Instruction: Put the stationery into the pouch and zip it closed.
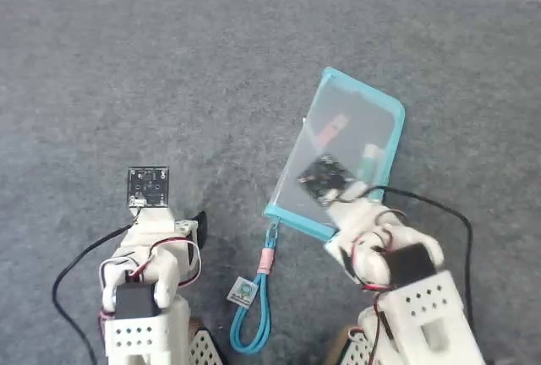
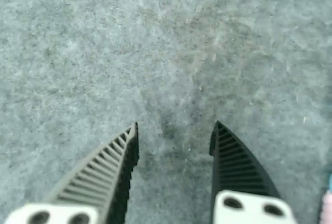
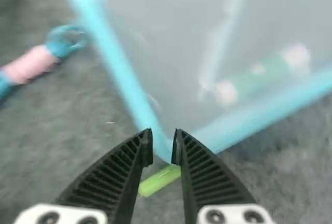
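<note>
A flat, translucent pouch [image 1: 351,120] with turquoise piping is laid on the grey, felt-like table [image 1: 169,86], with a red pen-like piece [image 1: 331,131] and a green-and-white one [image 1: 369,158] seen through its wall. Its near corner is under the ribbed black fingers of the right gripper [image 3: 162,141]. The left gripper [image 2: 174,130] is held spread over bare felt, well apart from the pouch.

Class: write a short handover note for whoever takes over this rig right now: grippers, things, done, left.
Left gripper: open, over bare mat.
Right gripper: nearly shut above the pouch, at its near corner.
Done: a red item and a green item show inside the pouch.
Unclear: a green piece under that corner, in or out.
Left: check it, then zip shut; the strap lies between the arms.
</note>
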Motion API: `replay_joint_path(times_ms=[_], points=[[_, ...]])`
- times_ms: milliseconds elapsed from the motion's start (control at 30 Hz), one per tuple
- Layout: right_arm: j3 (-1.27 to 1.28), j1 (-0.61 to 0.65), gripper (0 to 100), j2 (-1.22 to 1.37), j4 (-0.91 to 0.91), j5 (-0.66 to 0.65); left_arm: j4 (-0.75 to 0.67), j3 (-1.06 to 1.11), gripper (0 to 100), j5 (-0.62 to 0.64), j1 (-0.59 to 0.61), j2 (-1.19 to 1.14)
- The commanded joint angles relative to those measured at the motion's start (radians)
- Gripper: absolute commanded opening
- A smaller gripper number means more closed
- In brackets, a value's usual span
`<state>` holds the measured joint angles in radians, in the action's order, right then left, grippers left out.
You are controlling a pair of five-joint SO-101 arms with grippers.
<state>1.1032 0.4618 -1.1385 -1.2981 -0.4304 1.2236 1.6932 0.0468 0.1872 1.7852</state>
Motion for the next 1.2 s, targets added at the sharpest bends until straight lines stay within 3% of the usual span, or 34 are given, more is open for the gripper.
replay_joint_path(times_ms=[0,233,500,700,900,1167], points=[[-0.106,0.114,8.1,0.039,-0.076,-0.026,-0.026,-0.005,22,0.006,0.009,-0.002],[-0.023,0.142,8.9,0.048,-0.002,-0.052,-0.026,-0.005,22,0.006,0.009,-0.002],[0.032,0.142,28.2,0.048,0.021,-0.107,-0.026,-0.005,22,0.006,0.009,-0.002],[0.098,0.116,28.5,0.05,0.11,-0.121,-0.026,-0.005,22,0.006,0.009,-0.002],[0.124,-0.012,28.7,0.059,0.222,-0.08,-0.026,-0.005,22,0.006,0.009,-0.002],[0.092,-0.05,28.8,0.285,0.352,-0.095,-0.026,-0.005,22,0.006,0.009,-0.002]])
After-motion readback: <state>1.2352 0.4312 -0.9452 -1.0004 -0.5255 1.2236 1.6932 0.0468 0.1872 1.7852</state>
